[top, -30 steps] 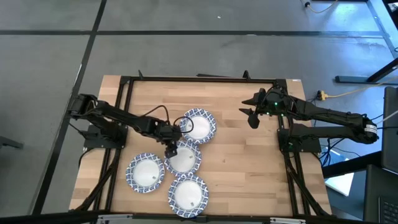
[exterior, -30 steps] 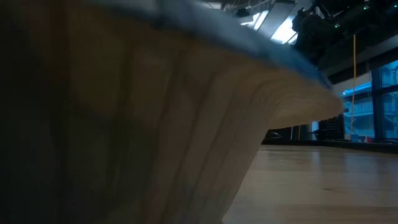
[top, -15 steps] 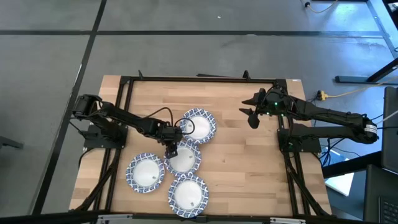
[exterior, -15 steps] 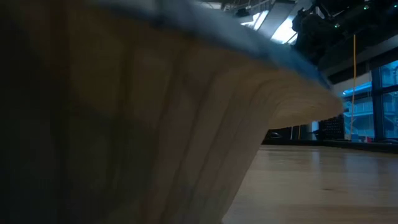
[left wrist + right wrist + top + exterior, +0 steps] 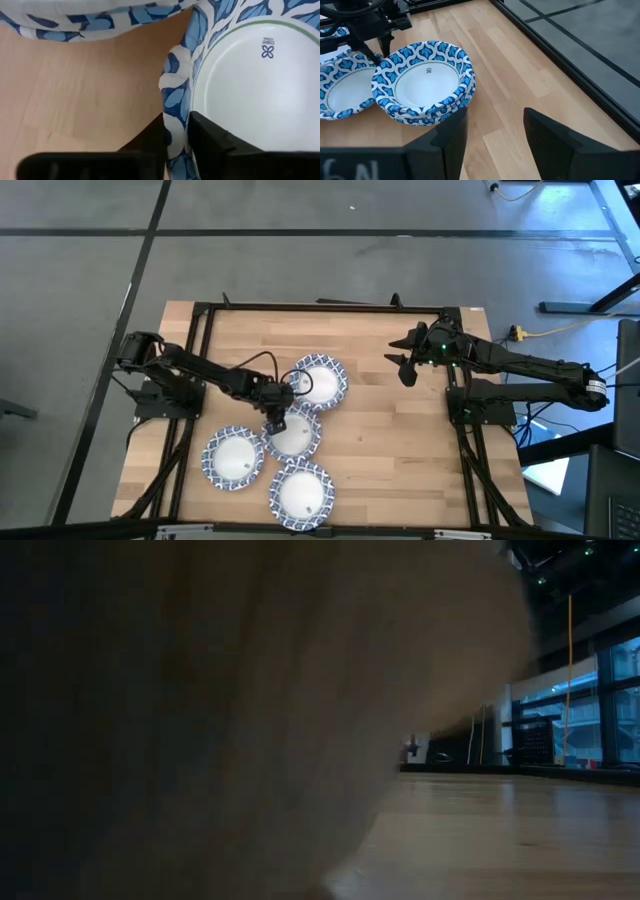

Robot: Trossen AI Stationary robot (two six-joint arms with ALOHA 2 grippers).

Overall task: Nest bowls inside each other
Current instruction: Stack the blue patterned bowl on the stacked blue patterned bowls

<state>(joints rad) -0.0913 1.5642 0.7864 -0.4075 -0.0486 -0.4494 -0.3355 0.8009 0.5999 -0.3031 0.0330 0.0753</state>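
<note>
Fingers of the left gripper pinch the patterned rim of the middle bowl, one inside and one outside (rim crumpled just ahead). The top bowl lies just beyond. The right gripper hovers well apart, fingers spread, empty. The low view is blocked by a blurred bowl wall.

From above, the light on my pale wooden table is even and soft, with only faint shadows under my arms. The low camera is very dim: a big blurred pale shape fills it, out of focus; bright windows glow behind. My wrist cameras are bright and sharp, without glare.
</note>
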